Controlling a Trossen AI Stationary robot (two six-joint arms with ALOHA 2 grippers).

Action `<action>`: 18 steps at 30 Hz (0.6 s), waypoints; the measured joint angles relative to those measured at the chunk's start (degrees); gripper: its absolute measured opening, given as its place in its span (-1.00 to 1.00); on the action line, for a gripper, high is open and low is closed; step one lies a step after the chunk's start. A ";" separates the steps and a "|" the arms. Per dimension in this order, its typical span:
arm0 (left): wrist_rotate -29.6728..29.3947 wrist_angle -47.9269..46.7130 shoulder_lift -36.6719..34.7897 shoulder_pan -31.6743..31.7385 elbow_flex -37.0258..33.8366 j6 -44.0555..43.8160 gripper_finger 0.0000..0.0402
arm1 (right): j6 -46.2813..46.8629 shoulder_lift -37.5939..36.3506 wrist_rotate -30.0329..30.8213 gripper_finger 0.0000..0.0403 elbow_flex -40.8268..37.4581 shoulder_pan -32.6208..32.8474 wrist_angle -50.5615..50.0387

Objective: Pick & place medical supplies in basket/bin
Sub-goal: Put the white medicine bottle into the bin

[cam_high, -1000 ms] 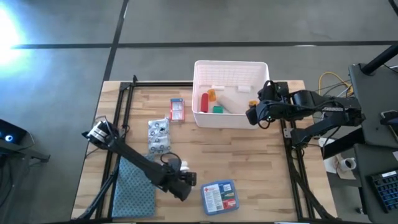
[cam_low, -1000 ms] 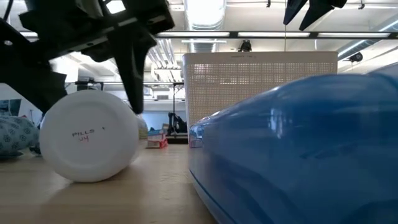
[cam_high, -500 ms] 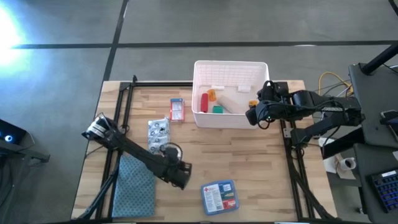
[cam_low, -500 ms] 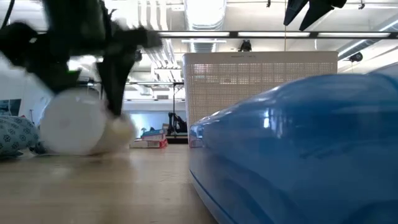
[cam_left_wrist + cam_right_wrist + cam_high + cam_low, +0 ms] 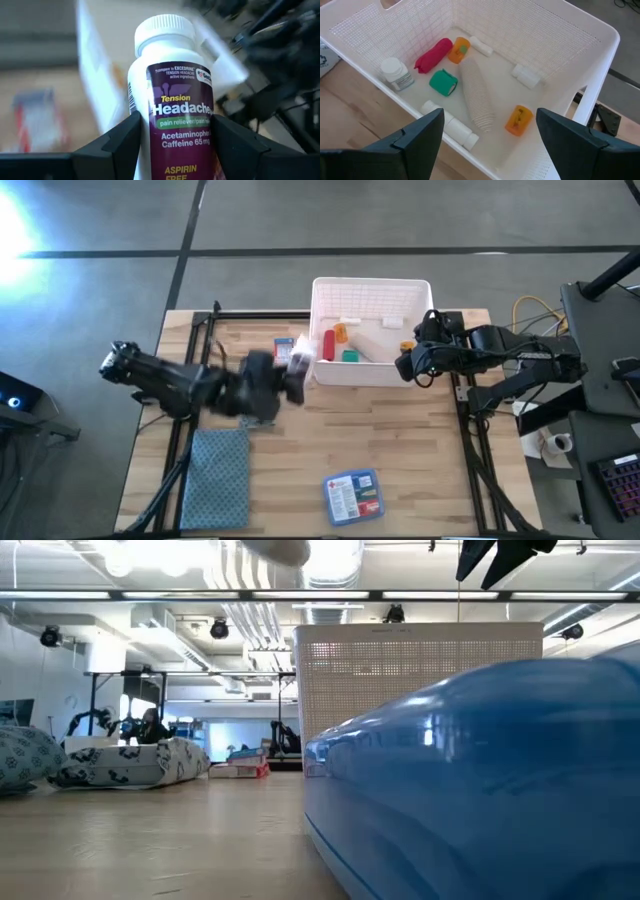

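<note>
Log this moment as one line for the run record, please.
left gripper: holds pill bottle, near bin | right gripper: open, over bin

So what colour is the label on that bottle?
Dark purple on the white bottle; clearest in the left wrist view.

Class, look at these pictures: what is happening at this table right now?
The left gripper holds a white pill bottle and carries it above the table, close to the white bin. The bin already holds several supplies. The right gripper waits open at the bin's right side. A blue packet and a small box lie on the table.
</note>
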 joint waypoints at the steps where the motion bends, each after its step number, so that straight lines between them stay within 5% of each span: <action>1: 0.25 3.63 -0.27 1.71 1.32 6.94 0.02 | 0.00 0.00 -0.04 0.52 0.00 0.00 0.00; 4: 2.94 14.80 -0.10 7.40 5.65 27.65 0.02 | 1.00 0.00 -0.20 0.52 0.00 0.00 -0.16; 7: 4.06 17.22 2.09 13.64 9.97 37.98 0.03 | 1.88 0.00 -0.43 0.52 0.00 0.00 -0.75; 11: 5.78 16.77 6.48 21.53 14.25 43.75 0.13 | 2.87 -0.02 -1.34 0.52 -0.02 0.00 -1.99; 18: 22.00 16.11 15.85 30.04 19.25 44.91 0.43 | 3.04 -0.02 -1.98 0.52 -0.02 0.00 -3.06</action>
